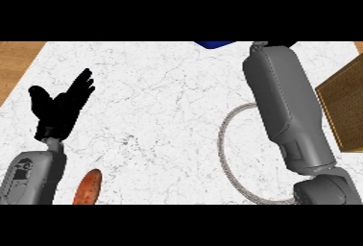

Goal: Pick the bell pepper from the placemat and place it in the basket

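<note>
On the white marbled counter [163, 120], seen steeply from above, the left hand [62, 103] showed at the view's left side, black, with its fingers straight and spread wide and pointing up the picture; it held nothing and touched nothing that could be made out. Its grey forearm [32, 178] came in from the lower left corner. Just beside that forearm, at the lower edge, lay a long orange-red thing [88, 187], only partly in view, so what it was could not be told. At the right, the right forearm [287, 110] ran as a long grey shape from the lower right up to the top edge, where it passed out of view; the right hand itself did not show, so its state could not be told. Under that forearm lay a pale, ring-edged round mat [225, 144], the placemat by its look, with only its left rim visible and the rest hidden by the arm. Near the top edge, just left of the arm's far end, a small piece of a dark blue thing [215, 44] showed. Along the right edge stood a brown woven basket [347, 110], cut off by the picture's side. Wooden surface [18, 57] showed at the upper left corner beyond the counter. The bell pepper could not be seen anywhere.
</note>
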